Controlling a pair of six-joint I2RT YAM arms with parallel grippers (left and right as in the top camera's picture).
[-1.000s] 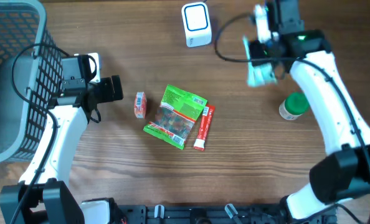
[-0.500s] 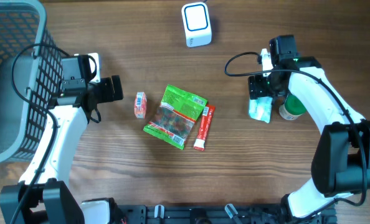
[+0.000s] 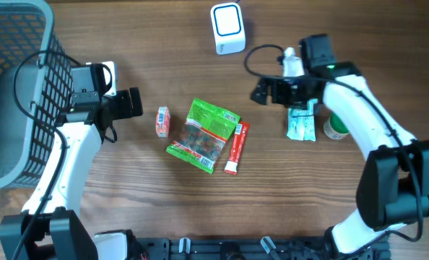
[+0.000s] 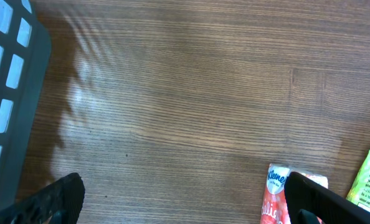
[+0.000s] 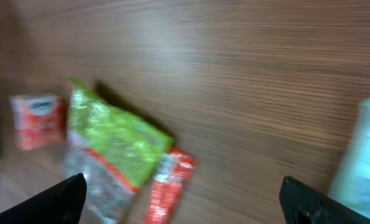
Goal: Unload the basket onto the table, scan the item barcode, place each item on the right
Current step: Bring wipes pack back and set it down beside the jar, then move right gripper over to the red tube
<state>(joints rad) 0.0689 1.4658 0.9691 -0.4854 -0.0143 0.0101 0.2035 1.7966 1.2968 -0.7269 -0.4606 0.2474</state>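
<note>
The white barcode scanner (image 3: 227, 27) stands at the back of the table. A teal packet (image 3: 301, 121) lies flat beside a green-capped bottle (image 3: 337, 126); it shows blurred at the right edge of the right wrist view (image 5: 362, 146). My right gripper (image 3: 259, 92) hovers open and empty to the left of the teal packet, pointing at the green snack bag (image 3: 204, 135) and the red stick pack (image 3: 236, 148). My left gripper (image 3: 133, 102) stands open and empty just left of a small red tissue pack (image 3: 162, 121), which sits by its right finger (image 4: 334, 202).
A grey plastic basket (image 3: 12, 94) fills the left side, and its wall shows in the left wrist view (image 4: 10, 93). The right wrist view shows the green bag (image 5: 110, 134), red stick pack (image 5: 169, 183) and tissue pack (image 5: 38, 118) ahead on the wooden table.
My right gripper brought the teal packet down from near the scanner, laid it beside the bottle, opened and swung left. The left arm has not moved.
</note>
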